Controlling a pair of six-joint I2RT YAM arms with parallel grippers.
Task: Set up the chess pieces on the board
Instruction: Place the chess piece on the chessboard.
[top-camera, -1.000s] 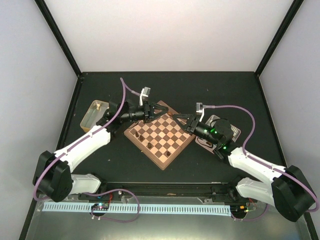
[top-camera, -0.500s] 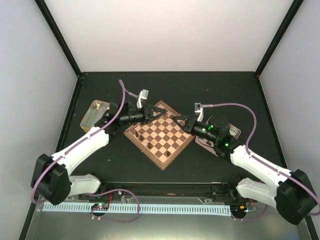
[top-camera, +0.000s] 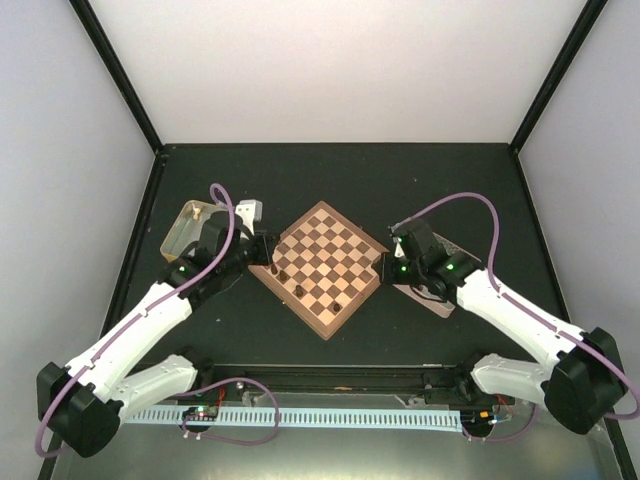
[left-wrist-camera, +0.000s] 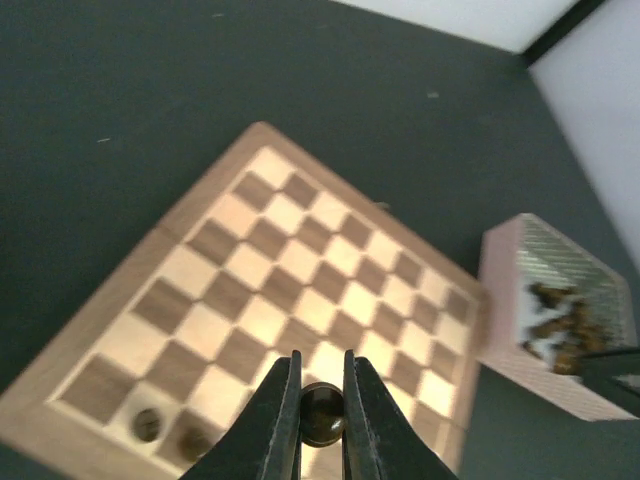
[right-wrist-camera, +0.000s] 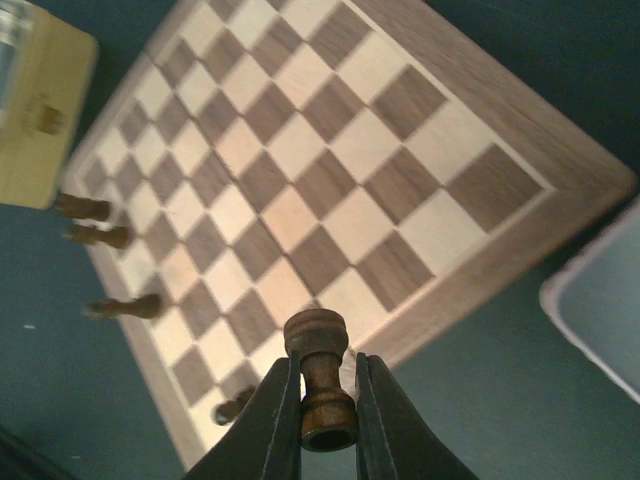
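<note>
board (top-camera: 330, 255) sits diamond-wise mid-table, gold tray (top-camera: 183, 228) to its left, pink tray (left-wrist-camera: 545, 330) to its right with loose dark pieces (left-wrist-camera: 560, 322) inside. left gripper (left-wrist-camera: 321, 380) is pinched on a round-topped piece (left-wrist-camera: 321, 415) above the board's left corner. right gripper (right-wrist-camera: 325, 385) clamps a flat-topped piece (right-wrist-camera: 318, 345) by the right corner. Few standing pieces (right-wrist-camera: 100, 237) on the board's near-left squares.
</note>
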